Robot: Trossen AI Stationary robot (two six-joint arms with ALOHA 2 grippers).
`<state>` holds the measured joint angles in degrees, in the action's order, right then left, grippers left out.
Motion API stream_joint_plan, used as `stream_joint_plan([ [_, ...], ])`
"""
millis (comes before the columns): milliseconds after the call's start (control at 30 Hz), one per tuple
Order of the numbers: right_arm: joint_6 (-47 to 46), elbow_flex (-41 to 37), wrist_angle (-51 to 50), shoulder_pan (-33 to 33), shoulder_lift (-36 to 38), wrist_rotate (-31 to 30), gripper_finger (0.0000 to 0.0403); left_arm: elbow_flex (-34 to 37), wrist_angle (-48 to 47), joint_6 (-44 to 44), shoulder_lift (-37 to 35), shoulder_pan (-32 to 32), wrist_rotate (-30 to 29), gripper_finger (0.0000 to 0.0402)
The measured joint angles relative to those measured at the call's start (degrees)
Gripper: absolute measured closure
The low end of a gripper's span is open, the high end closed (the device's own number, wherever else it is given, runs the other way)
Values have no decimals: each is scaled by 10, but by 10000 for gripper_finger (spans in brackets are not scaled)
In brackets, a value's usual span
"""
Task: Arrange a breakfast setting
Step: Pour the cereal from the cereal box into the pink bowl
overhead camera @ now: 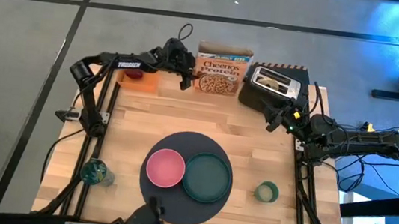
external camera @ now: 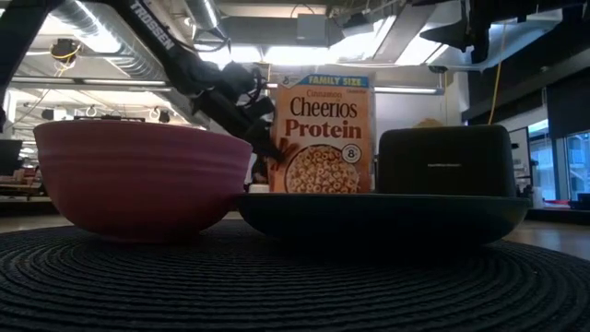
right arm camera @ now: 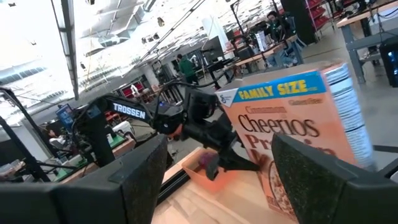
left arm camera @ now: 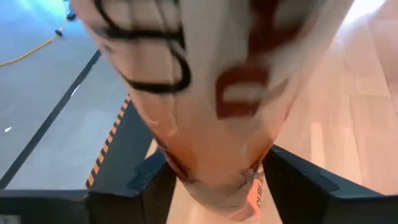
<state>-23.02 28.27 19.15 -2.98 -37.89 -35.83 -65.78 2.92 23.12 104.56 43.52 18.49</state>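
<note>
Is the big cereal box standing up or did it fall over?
Standing up. The cereal box is upright at the back of the table, beside the toaster; the low view shows its front straight, words level.

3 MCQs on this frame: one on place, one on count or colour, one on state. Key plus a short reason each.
1. Where is the round pink bowl?
A. on the round dark grey mat, beside the dark green plate
B. beside the black toaster
C. off the wooden table

2. How many dishes sit on the mat?
A. one
B. two
C. four

3. What is the left gripper doing?
A. hanging empty over the mat
B. closed around the Cheerios cereal box edge
C. holding the small pale-green cup

Key: 1 A, the high view shows bowl and plate side by side on the mat. 2 B, only those two. 3 B, box fills its wrist view between the fingers.
</note>
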Motion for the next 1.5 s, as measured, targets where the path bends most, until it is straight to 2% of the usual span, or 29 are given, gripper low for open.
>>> stream_joint_plan([
  [133, -11, 0, 0, 0, 0, 3, 125, 0, 5, 0, 7, -11, -2, 248],
  [333, -12, 4, -2, 0, 0, 4, 125, 0, -2, -9, -1, -18, -6, 376],
  [367, -11, 9, -7, 0, -1, 5, 125, 0, -11, -17, -9, -18, -7, 387],
  [567, 41, 82, -107, 0, -38, 9, 125, 1, -103, 5, -104, -29, -31, 398],
  [733, 134, 197, -210, 0, -105, 14, 125, 1, -252, 60, -210, -56, -33, 399],
  [833, 190, 277, -271, 0, -160, 44, 125, 1, -345, 85, -263, -90, -61, 399],
  [933, 236, 357, -314, 0, -218, 90, 125, 1, -413, 72, -298, -122, -95, 400],
  [1133, 294, 501, -364, 0, -332, 190, 125, 1, -450, -9, -341, -171, -152, 401],
  [1333, 320, 613, -445, 0, -425, 192, 125, 1, -491, -54, -345, -226, -203, 401],
  [1500, 321, 650, -453, 0, -475, 216, 131, 1, -504, -96, -345, -256, -228, 401],
])
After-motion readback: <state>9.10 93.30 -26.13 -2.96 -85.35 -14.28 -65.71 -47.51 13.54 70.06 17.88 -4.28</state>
